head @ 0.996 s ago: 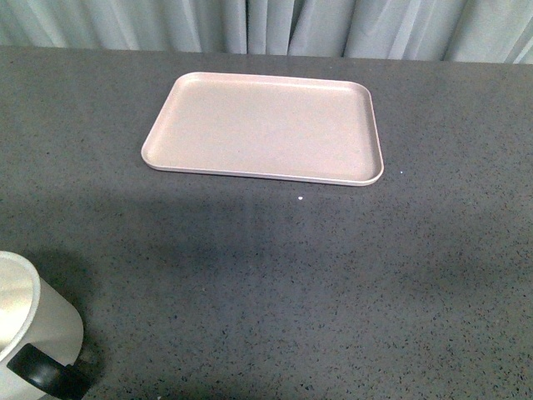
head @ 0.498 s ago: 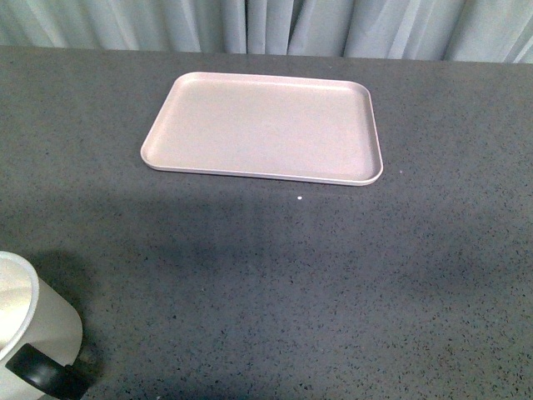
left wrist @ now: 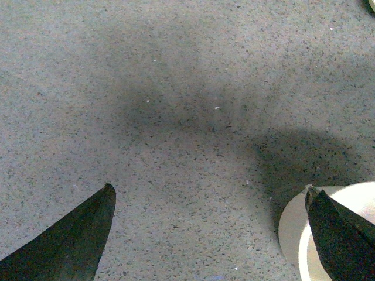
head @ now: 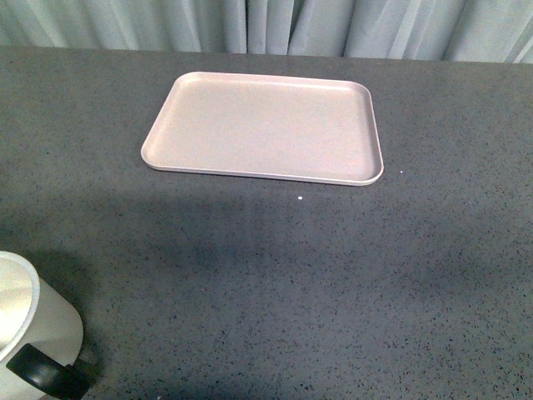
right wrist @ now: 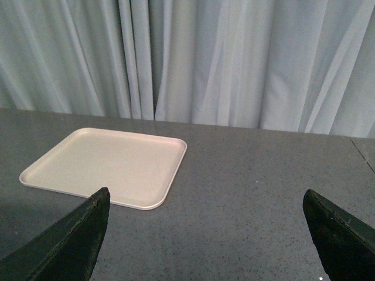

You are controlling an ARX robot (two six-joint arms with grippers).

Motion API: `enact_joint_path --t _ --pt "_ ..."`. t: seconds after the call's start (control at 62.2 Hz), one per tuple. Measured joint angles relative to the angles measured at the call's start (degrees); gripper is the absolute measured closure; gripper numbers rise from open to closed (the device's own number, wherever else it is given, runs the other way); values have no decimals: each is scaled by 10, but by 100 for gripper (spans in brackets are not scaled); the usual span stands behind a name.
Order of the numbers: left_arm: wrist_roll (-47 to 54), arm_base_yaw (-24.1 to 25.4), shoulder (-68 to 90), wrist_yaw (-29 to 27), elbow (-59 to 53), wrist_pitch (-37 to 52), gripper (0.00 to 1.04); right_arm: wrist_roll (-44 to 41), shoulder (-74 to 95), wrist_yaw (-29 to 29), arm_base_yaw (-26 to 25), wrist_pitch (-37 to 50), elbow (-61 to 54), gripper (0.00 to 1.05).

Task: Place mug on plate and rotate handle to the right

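The white mug (head: 37,325) stands at the table's near left corner in the front view, partly cut off by the frame, its black handle (head: 46,372) facing the near edge. The pale pink plate (head: 265,127) lies flat and bare at the far middle of the table. Neither arm shows in the front view. In the left wrist view my left gripper (left wrist: 211,202) is open above bare table, with the mug's rim (left wrist: 293,234) just beside one fingertip. In the right wrist view my right gripper (right wrist: 206,202) is open and empty, with the plate (right wrist: 105,164) ahead of it.
The table (head: 333,275) is dark grey speckled stone. Pale curtains (head: 266,25) hang along its far edge and also fill the back of the right wrist view (right wrist: 234,58).
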Motion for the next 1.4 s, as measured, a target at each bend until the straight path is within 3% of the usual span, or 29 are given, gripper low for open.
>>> enact_joint_path --t 0.434,1.012,1.398 --pt "2 -32 47 20 2 -1 9 0 0 0 0 0 0 9" --pt "30 -20 165 79 7 19 9 0 0 0 0 0 0 9" --pt "-5 -30 192 110 20 24 67 0 0 0 0 0 0 9"
